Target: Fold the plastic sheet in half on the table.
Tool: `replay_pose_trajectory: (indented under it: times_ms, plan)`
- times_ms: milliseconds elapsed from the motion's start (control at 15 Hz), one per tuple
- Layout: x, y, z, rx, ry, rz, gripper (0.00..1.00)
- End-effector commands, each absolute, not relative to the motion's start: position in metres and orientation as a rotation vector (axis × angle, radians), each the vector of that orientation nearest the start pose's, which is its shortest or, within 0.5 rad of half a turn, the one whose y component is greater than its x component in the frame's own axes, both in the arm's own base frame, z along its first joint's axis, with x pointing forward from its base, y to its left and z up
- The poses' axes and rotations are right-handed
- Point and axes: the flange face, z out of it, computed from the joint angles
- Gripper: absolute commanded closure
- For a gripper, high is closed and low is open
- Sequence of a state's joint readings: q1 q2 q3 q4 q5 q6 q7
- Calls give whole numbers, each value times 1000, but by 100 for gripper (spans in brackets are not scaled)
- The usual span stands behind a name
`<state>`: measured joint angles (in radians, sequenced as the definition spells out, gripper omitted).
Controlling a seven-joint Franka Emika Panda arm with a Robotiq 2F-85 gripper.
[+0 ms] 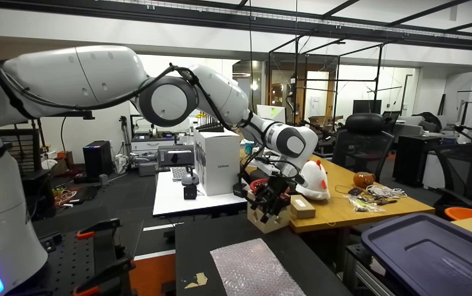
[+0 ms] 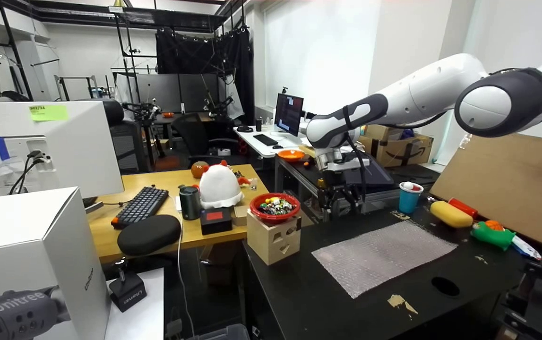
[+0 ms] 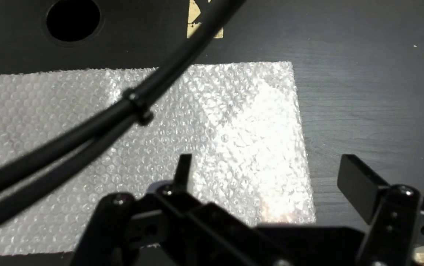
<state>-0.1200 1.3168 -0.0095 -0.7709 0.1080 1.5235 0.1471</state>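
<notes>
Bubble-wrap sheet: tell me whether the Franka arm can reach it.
Probably yes: the open gripper faces one end of the bubble-wrap sheet and nothing lies on it, though edges this flat on the black table may be hard to pinch.

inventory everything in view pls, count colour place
sheet: 1, translucent whitish, flat on table
table: 1, black, beneath sheet
wooden box: 1, tan, at table's corner
red bowl: 1, red, on wooden box
cup: 1, blue, on table
block: 1, yellow, on table
green toy: 1, green, on table
bin lid: 1, dark blue, beside table
desk: 1, tan, beside wooden box
plush: 1, white, on desk
white box: 1, white, on white table
white table: 1, white, under white box
chairs: at least 2, black, background
clutter: uncounted, mixed, desk and background
arm: 1, white and grey, over table
gripper: 1, black, open above sheet's end
</notes>
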Motion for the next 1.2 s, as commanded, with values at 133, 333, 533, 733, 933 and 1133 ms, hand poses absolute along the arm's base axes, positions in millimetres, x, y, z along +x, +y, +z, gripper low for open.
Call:
replay_pose_trajectory:
  times_ms: [133, 333, 533, 733, 933, 1133]
  plan:
    - [717, -127, 73, -2838, 676, 749, 0]
    - [704, -183, 55, -2762, 876, 707, 0]
    - [684, -237, 30, -2641, 1065, 675, 0]
    - [662, -280, 0, -2513, 1229, 617, 0]
    - [640, -311, -25, -2426, 1316, 579, 0]
    - [624, -346, -28, -2388, 1401, 493, 0]
